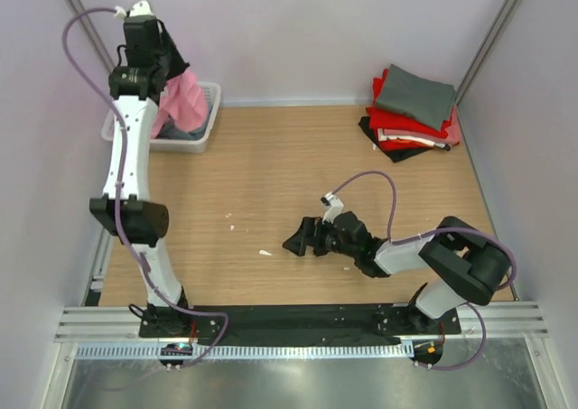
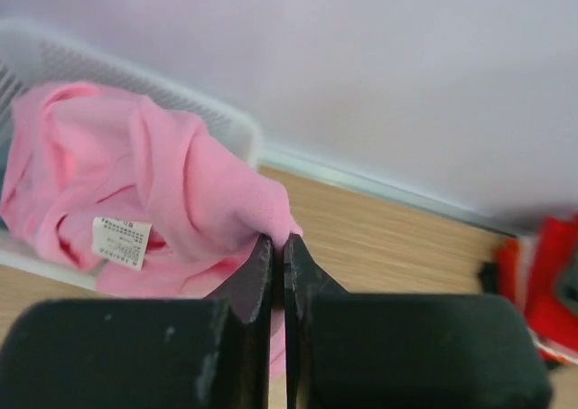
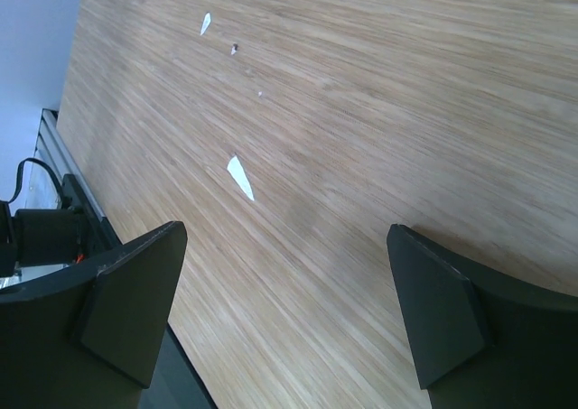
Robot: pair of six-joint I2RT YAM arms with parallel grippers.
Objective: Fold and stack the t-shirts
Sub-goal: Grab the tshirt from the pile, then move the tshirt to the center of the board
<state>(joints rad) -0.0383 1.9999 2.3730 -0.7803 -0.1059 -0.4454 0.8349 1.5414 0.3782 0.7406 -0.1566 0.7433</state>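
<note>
My left gripper [image 1: 170, 69] is raised over the white basket at the back left and is shut on the pink t-shirt [image 1: 183, 104], which hangs from it into the basket. In the left wrist view the jaws [image 2: 278, 239] pinch a fold of the pink t-shirt [image 2: 153, 183], whose white label faces the camera. A stack of folded t-shirts [image 1: 413, 111], grey on top of red and black, lies at the back right. My right gripper [image 1: 302, 237] is open and empty, low over the bare table; its fingers [image 3: 135, 301] frame only wood.
The white lattice basket [image 1: 209, 125] stands at the back left by the wall, with a grey-blue garment [image 1: 181, 134] in it. Small white scraps [image 1: 265, 252] lie on the wooden table [image 1: 271, 174]. A black rail [image 1: 298, 317] runs along the near edge.
</note>
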